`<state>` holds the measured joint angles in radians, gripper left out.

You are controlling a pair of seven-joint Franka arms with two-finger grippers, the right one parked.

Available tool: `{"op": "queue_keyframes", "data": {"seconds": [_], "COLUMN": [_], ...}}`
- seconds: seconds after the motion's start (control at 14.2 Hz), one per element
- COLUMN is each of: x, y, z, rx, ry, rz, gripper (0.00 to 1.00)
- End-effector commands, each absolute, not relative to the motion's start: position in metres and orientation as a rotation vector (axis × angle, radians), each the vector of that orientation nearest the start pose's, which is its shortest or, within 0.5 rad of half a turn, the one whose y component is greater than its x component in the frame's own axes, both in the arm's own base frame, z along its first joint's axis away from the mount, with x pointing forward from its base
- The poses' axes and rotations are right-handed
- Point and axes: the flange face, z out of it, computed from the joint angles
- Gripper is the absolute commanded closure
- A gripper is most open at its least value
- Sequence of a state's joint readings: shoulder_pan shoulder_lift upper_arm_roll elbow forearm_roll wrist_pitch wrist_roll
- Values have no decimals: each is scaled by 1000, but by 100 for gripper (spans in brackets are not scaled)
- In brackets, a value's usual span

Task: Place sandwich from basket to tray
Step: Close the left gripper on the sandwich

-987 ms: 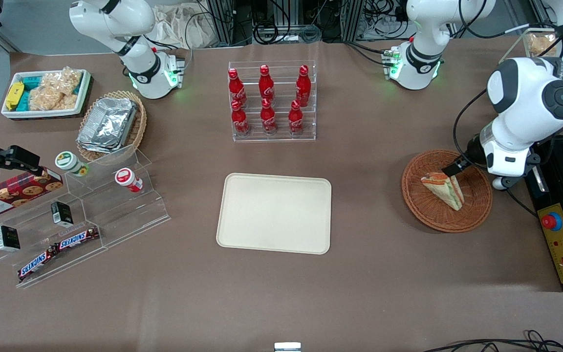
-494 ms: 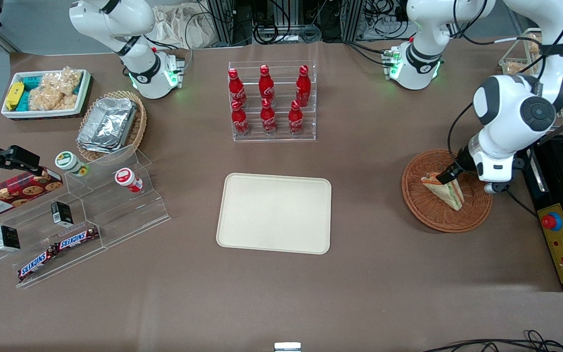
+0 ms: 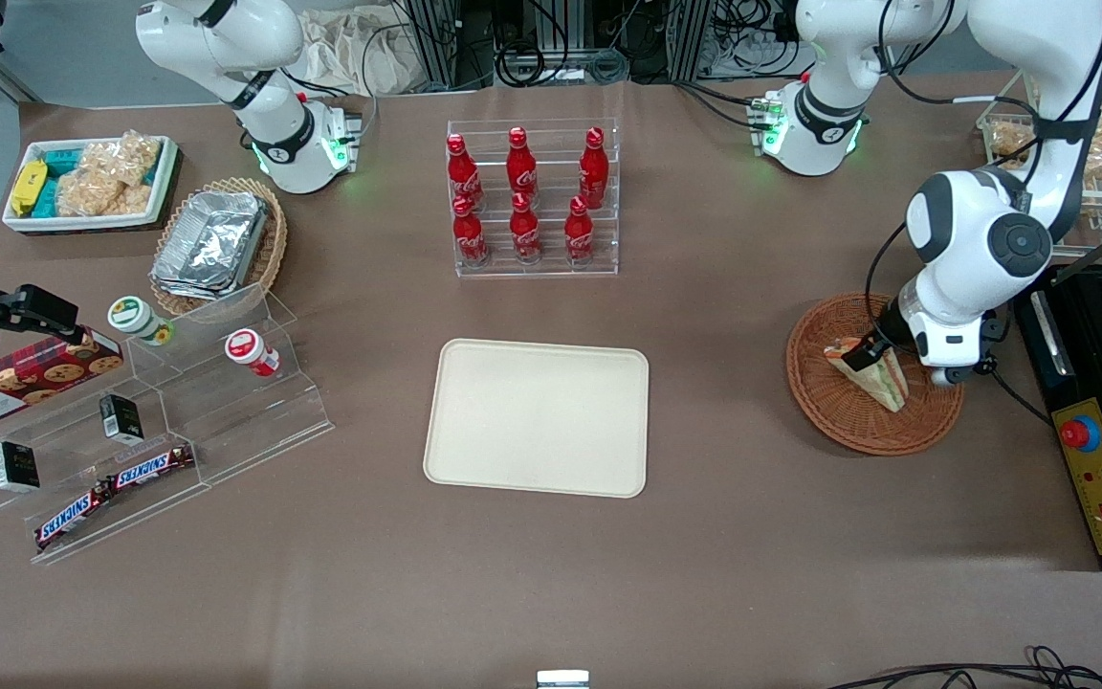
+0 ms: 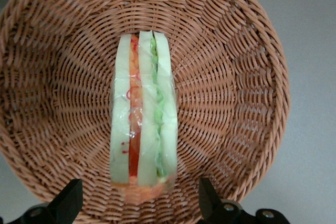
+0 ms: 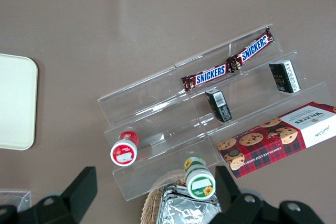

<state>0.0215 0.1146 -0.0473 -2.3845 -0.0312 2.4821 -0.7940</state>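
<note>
The sandwich is a pale wedge in clear wrap with green, red and orange layers, lying in the round reddish-brown wicker basket toward the working arm's end of the table. The wrist view looks straight down on the sandwich inside the basket. My gripper hangs just above the sandwich's wide end, open, its two dark fingers standing well apart on either side of that end, not touching it. The cream-beige tray lies flat at mid-table, bare.
A clear rack of red cola bottles stands farther from the camera than the tray. A black unit with a red stop button sits beside the basket. A wire rack of snacks stands near the working arm. Acrylic steps with snacks lie toward the parked arm's end.
The left arm has lowered, bringing the gripper closer above the sandwich's wide end. The sandwich has not moved.
</note>
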Motion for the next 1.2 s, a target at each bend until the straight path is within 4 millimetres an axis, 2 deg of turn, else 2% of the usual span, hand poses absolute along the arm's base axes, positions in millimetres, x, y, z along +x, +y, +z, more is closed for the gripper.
{"op": "queue_keyframes", "data": {"seconds": [0.0, 0.56, 0.63, 0.71, 0.92, 0.99, 1.13], "x": [500, 503, 502, 503, 503, 503, 504], "y": [-5, 0, 0, 0, 3, 6, 6], "z": [261, 237, 234, 234, 232, 232, 233], "rx": [-2888, -2879, -2878, -2879, -2872, -2869, -2872], "ry": [-1255, -1275, -1275, -1275, -1281, -1263, -1241], "rz": [13, 0, 4, 4, 5, -2, -9], "gripper": [1, 1, 5, 14, 62, 76, 95]}}
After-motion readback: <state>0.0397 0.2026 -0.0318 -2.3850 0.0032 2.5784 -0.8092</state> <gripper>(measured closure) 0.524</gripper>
